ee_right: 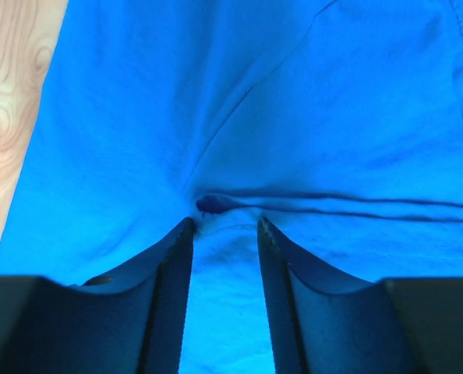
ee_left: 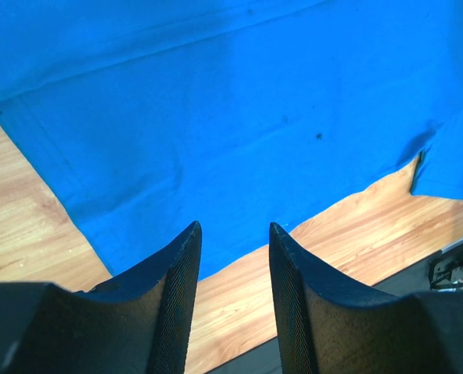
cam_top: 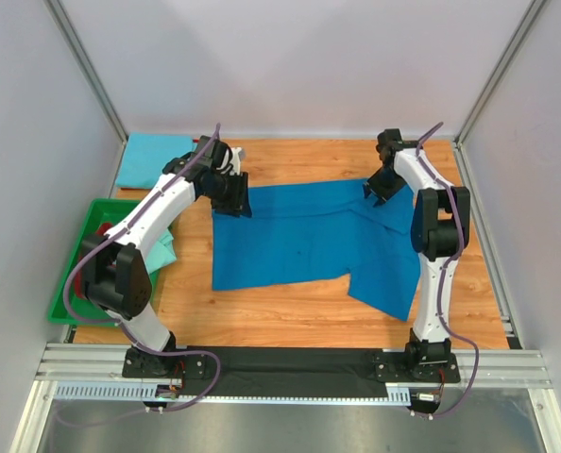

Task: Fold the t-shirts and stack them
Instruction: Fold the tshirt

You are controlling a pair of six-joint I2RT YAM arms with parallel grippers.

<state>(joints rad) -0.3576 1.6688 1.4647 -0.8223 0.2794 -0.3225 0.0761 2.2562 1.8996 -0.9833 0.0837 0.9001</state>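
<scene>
Top external has the tray (cam_top: 65, 283) at the left edge of the bench (cam_top: 280, 311). An aqua shirt (cam_top: 163, 251) laps over the tray's right rim, and a bit of red cloth (cam_top: 93, 232) shows beside my left arm. Behind the tray, in the far left corner, a sky blue shirt (cam_top: 153, 159) lies flat.

Next come my left fingers (cam_top: 233, 196), at the far left corner of the royal blue shirt (cam_top: 299, 241). That shirt lies spread across the middle of the bench, with one sleeve reaching toward the near right. Left wrist shows those fingers a narrow way apart with nothing between them, over the shirt's edge where blue meets bare wood. The tips do not touch the cloth.

Further right, my right fingers (cam_top: 377, 187) sit at the shirt's far right corner. Right wrist shows them narrowly parted too, tips down at the cloth. Blue fabric fills the gap, with a small dark pucker just at the left tip. They are not closed on it.
</scene>
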